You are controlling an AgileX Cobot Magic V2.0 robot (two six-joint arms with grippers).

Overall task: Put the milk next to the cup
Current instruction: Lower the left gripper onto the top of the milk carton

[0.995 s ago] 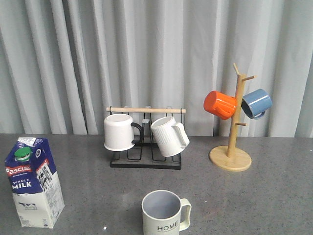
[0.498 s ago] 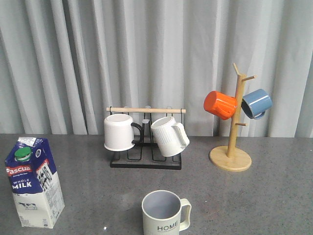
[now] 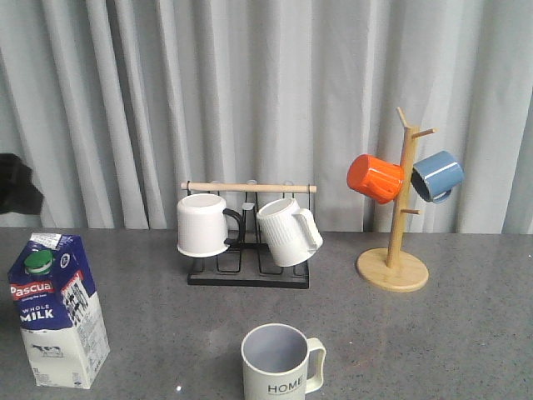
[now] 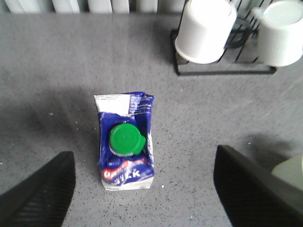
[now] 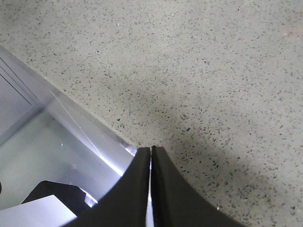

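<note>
Front view: a blue and white gable-top milk carton (image 3: 58, 310) with a green round cap and red "Pascua" band stands upright near the front left corner of the grey speckled table (image 3: 466, 333), well apart from the cream "HOME" mug (image 3: 281, 362) with its grey-blue inside, which sits at the middle of the front edge, handle to the right. A dark part of the left arm (image 3: 17, 185) shows at the frame's left edge above the carton; behind stand a black wire rack (image 3: 248, 267) holding a plain white mug with a black handle (image 3: 203, 224) and a ribbed white mug (image 3: 287, 232), and a wooden mug tree (image 3: 395, 250) with an orange mug (image 3: 375, 178) and a blue mug (image 3: 436, 176). Left wrist view: the left gripper (image 4: 142, 189) hangs spread wide over the carton, its dark fingers (image 4: 40, 194) flanking it without contact; the carton's top fold looks creased, the cap screwed on. The step in hand appears to be the approach for the grasp; next the claw would need to descend around the carton's body and close before carrying it toward the mug. Right wrist view: the right gripper (image 5: 151, 184) is pressed closed, empty, above bare table beside a pale metal edge (image 5: 71, 127).
</note>
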